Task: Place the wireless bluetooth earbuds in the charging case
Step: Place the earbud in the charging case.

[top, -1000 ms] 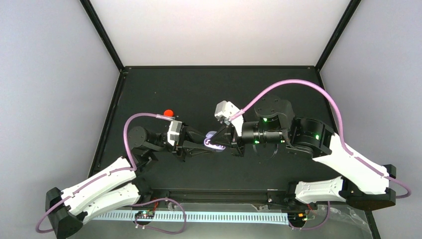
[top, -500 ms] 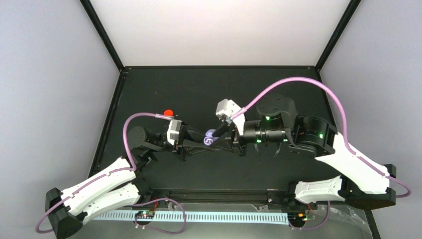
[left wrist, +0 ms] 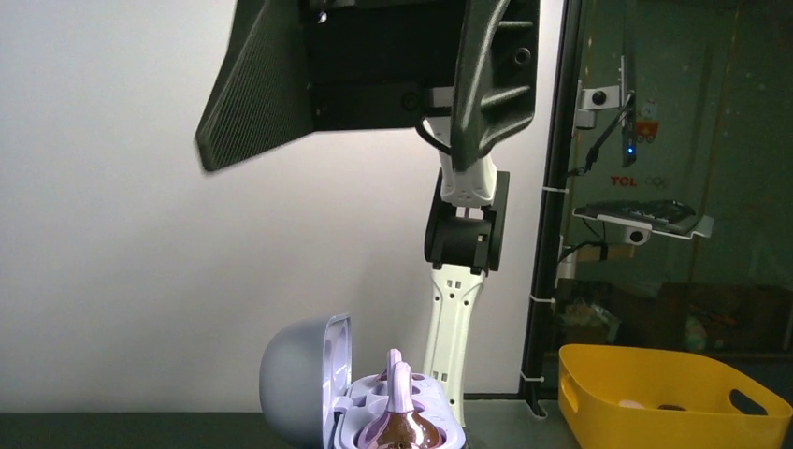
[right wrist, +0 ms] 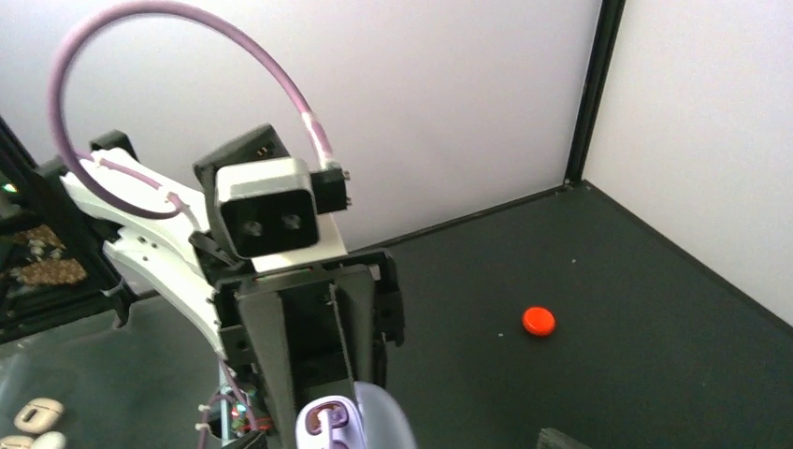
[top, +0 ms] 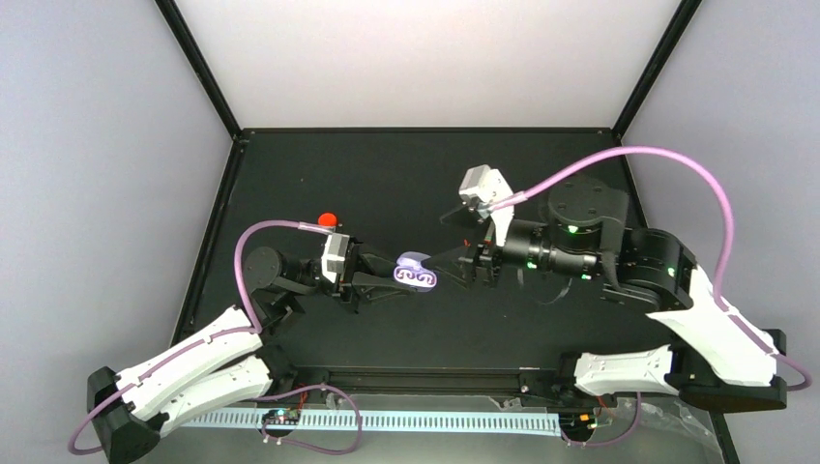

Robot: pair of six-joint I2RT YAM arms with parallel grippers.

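We see the two small purple hooked earbuds [left wrist: 397, 419] sitting in the wells of the open lilac pebble-shaped charging case [left wrist: 313, 383]. The left gripper [top: 404, 279] clamps the case narrowly. The right gripper [top: 440, 238] has just let go and backed off to the right, its fingers spread wide and empty. We judge this pair seated, with the lid left to close. A small red-orange round piece [top: 328, 219] lies well apart on the black table [top: 387, 174].

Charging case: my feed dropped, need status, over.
Left hand shut on open charging case. Right hand open, just clear of it. Purple earbuds seated inside. Small red piece lies apart, blocking nothing.
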